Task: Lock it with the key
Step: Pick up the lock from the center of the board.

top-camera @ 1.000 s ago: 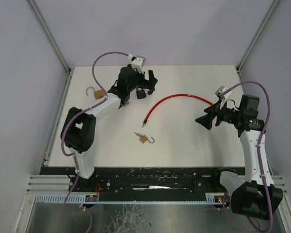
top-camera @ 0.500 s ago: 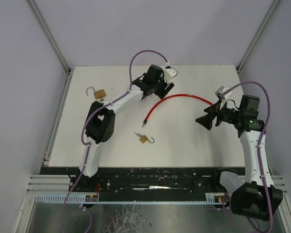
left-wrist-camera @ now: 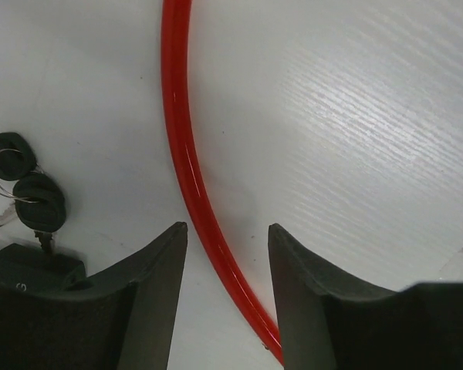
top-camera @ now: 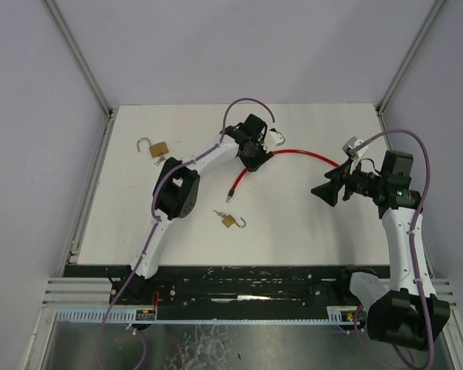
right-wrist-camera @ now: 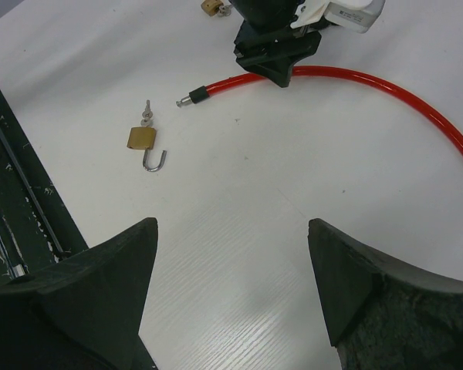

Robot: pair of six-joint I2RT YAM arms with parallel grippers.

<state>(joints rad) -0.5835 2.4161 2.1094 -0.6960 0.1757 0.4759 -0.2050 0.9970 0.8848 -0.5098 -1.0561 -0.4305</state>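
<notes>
A red cable (top-camera: 297,153) curves over the white table, and its metal-tipped end (top-camera: 231,194) points at a brass padlock (top-camera: 228,221) with an open shackle and a small key (top-camera: 218,213) beside it. My left gripper (top-camera: 256,158) hangs low over the cable. In the left wrist view its half-narrowed jaws (left-wrist-camera: 228,227) straddle the cable (left-wrist-camera: 177,146) with a gap on both sides. Black keys on a ring (left-wrist-camera: 27,196) stick out of a black lock body (left-wrist-camera: 31,266) just left of those fingers. My right gripper (top-camera: 322,194) stands wide open and empty (right-wrist-camera: 231,223).
A second brass padlock (top-camera: 158,148) with a raised shackle lies at the back left. The table's dark front rail (right-wrist-camera: 15,193) runs well in front of the right gripper. Grey walls close in the table on three sides.
My left arm has swung right, from above the black padlock to over the red cable, and its jaws have narrowed. The right arm has not moved.
</notes>
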